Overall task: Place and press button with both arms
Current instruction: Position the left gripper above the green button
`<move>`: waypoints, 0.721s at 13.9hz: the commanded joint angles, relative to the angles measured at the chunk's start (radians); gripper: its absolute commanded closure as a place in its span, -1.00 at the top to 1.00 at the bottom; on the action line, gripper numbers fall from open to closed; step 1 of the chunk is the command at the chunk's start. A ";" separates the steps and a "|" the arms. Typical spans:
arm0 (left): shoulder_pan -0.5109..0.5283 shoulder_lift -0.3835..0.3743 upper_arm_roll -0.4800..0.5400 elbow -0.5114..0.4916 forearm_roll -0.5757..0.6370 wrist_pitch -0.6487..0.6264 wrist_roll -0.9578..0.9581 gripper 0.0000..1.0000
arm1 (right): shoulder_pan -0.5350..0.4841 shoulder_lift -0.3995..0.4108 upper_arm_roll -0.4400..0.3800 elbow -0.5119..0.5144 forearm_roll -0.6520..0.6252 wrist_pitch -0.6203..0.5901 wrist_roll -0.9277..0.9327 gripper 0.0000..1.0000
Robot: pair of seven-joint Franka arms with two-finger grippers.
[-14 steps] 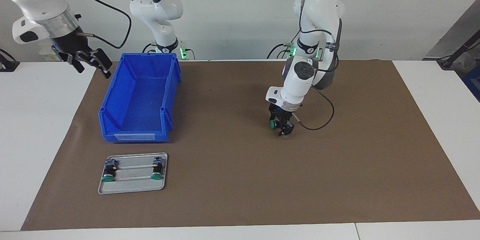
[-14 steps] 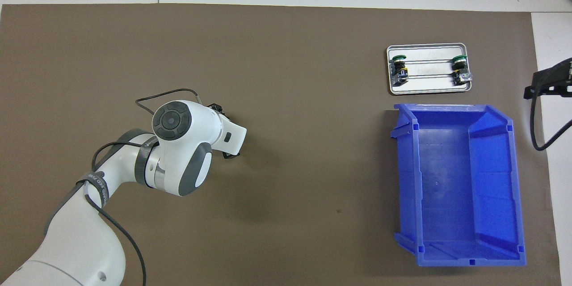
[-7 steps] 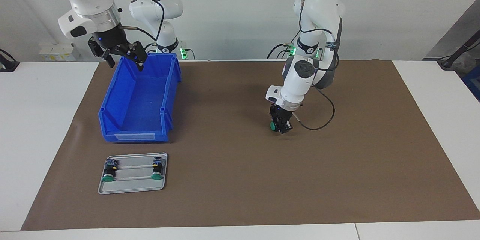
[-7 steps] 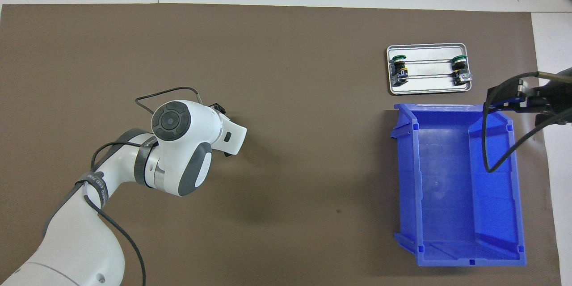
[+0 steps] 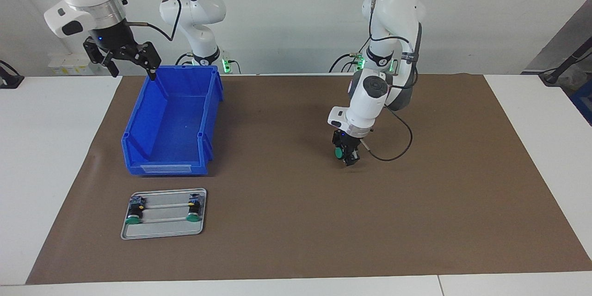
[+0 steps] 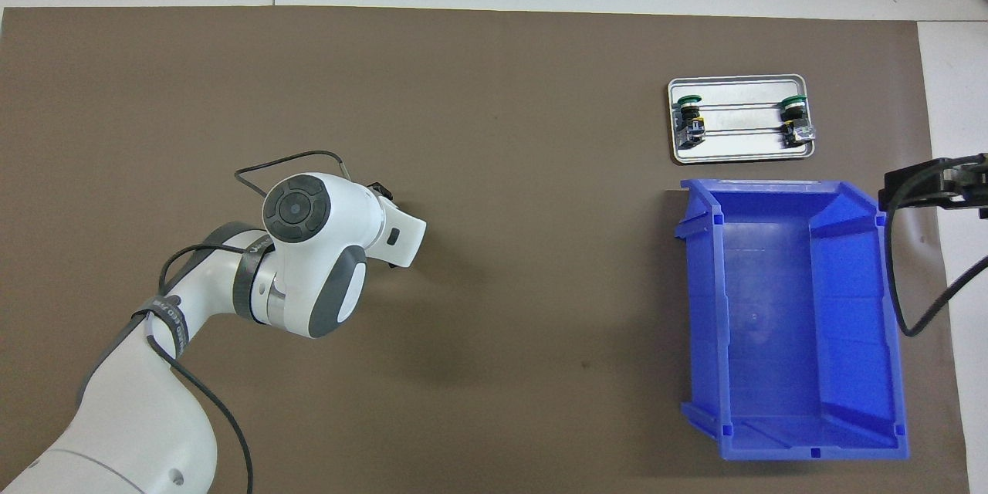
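Observation:
My left gripper [image 5: 346,155] is shut on a green-capped button [image 5: 339,152] and holds it low over the middle of the brown mat [image 5: 286,222]; I cannot tell whether it touches the mat. In the overhead view the left arm's white wrist [image 6: 309,208] hides that button. Two more buttons [image 5: 133,219] [image 5: 193,216] lie on a small metal tray [image 5: 164,229], also in the overhead view [image 6: 741,148]. My right gripper [image 5: 133,70] is open and empty, raised over the blue bin's corner nearest the tray, and it shows at the overhead view's edge [image 6: 922,187].
An empty blue bin [image 5: 138,120] stands on the mat toward the right arm's end, nearer to the robots than the tray; it also shows in the overhead view [image 6: 772,448]. White table surface borders the mat.
My right gripper swung in from off the mat to over the bin's corner, then drew back a little toward the table's end. My left gripper sank slightly and closed on the button.

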 commanded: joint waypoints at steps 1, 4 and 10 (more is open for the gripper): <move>-0.009 0.006 0.012 0.022 -0.023 0.012 0.009 -1.00 | -0.016 -0.020 -0.001 -0.040 0.019 -0.002 -0.015 1.00; -0.003 0.004 0.012 0.034 -0.129 0.015 0.031 -1.00 | -0.015 -0.022 0.001 -0.043 0.019 0.002 -0.015 1.00; 0.039 -0.002 0.004 0.016 -0.408 0.009 0.271 -1.00 | -0.016 -0.022 0.001 -0.043 0.019 0.007 -0.017 1.00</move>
